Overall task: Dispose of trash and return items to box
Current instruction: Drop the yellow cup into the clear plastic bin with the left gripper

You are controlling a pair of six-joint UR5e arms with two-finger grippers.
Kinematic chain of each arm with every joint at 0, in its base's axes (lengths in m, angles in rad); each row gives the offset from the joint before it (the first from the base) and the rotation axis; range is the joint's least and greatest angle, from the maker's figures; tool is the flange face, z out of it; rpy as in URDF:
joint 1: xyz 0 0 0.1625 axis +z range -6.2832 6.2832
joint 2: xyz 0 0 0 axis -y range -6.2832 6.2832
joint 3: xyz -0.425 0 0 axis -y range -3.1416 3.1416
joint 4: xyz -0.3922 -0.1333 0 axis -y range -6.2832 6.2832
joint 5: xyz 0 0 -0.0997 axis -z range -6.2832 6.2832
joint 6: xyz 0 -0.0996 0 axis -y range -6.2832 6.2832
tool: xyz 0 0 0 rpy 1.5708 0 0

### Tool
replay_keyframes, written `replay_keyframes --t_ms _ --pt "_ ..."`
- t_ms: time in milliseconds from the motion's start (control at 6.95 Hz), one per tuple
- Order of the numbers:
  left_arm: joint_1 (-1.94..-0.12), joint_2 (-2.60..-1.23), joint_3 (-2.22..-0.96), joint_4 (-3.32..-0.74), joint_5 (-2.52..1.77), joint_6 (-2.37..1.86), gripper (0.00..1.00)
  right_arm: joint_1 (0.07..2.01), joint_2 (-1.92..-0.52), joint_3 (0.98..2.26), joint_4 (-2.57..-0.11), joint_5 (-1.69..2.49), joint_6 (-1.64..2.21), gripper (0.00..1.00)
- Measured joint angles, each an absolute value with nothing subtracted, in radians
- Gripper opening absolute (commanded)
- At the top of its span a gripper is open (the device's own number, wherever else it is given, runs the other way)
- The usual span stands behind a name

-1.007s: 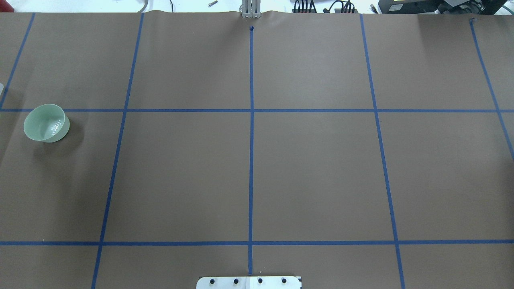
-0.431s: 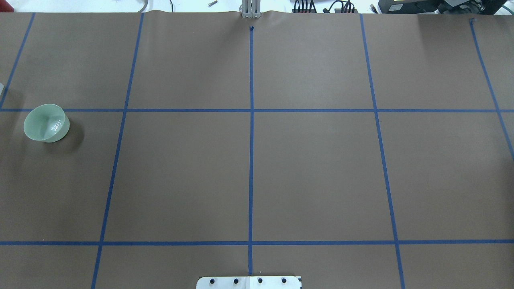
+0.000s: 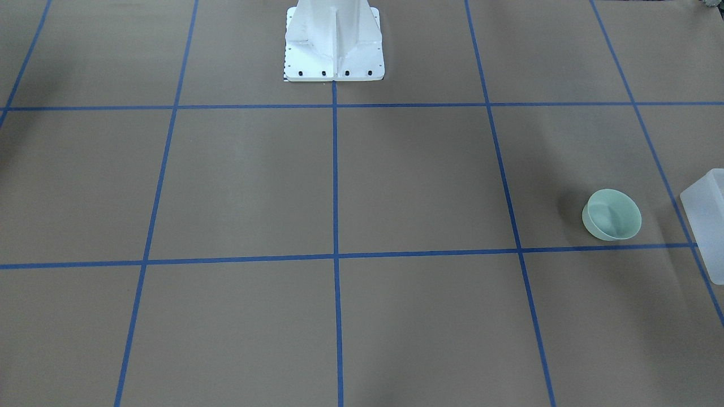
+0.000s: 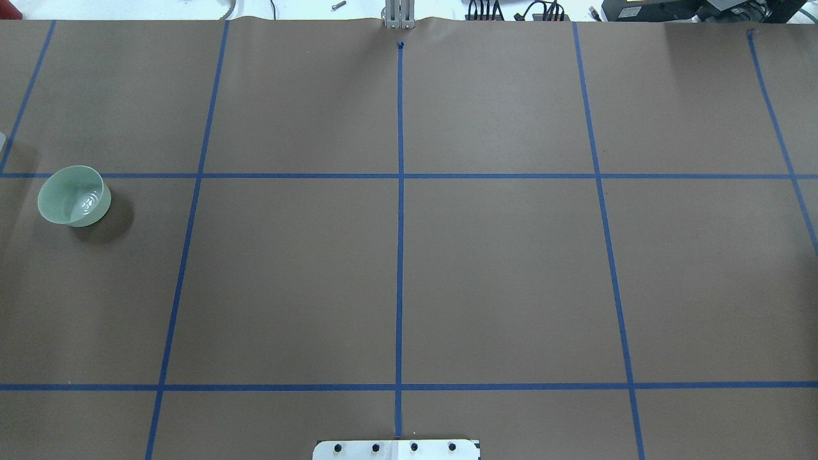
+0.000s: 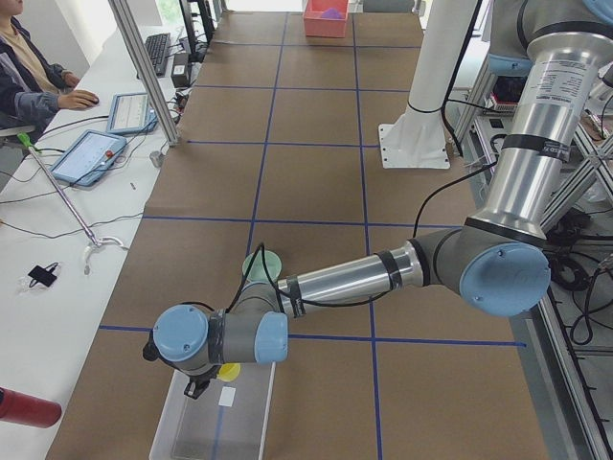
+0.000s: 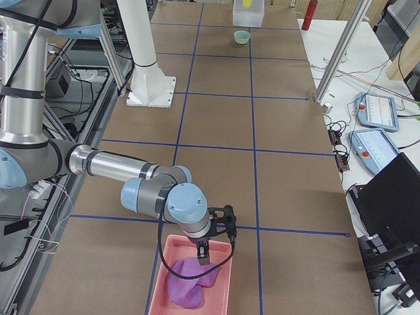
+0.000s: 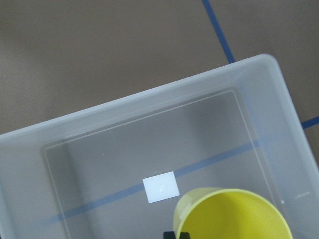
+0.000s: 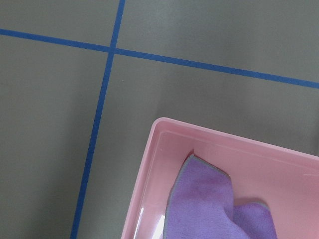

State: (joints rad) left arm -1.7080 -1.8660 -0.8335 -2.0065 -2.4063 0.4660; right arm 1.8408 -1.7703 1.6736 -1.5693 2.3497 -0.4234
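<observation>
Sitting where it was a second ago, the bowl is resting upright on the surface near the box, not touching. Left pincer is hovering over the box by a yellow cup, right pincer over a pink tray; the left is closed, the right wide open.

The overhead camera looked down from behind the white metal robot pedestal. The front one faced it. Both showed the pale mint-green round plastic bowl. 2 end cameras looked along the brown paper-covered table, and 2 wrist cameras looked down closely.
</observation>
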Motion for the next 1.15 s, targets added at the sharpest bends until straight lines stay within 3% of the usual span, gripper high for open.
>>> replay_keyframes --t_ms 288,575,719,863,1007,1150 --pt "-1.714 -1.881 -0.674 -2.149 -2.402 0.469 0.00 1.841 -1.770 1.674 -1.569 2.350 -0.424 1.00" --pt "-1.716 -1.884 -0.600 -2.220 -2.401 0.468 0.00 1.841 -1.771 1.677 -1.569 2.350 -0.425 1.00" --pt "-1.716 -1.883 -0.590 -2.227 -2.401 0.468 0.22 1.841 -1.773 1.679 -1.569 2.350 -0.425 1.00" --pt "-1.716 -1.883 -0.587 -2.229 -2.401 0.467 0.71 1.841 -1.774 1.681 -1.569 2.350 -0.425 1.00" --pt "-1.716 -1.883 -0.585 -2.230 -2.401 0.468 0.79 1.841 -1.774 1.681 -1.569 2.350 -0.425 1.00" --pt "-1.717 -1.886 -0.586 -2.228 -2.403 0.466 0.80 1.841 -1.775 1.681 -1.569 2.350 -0.425 1.00"
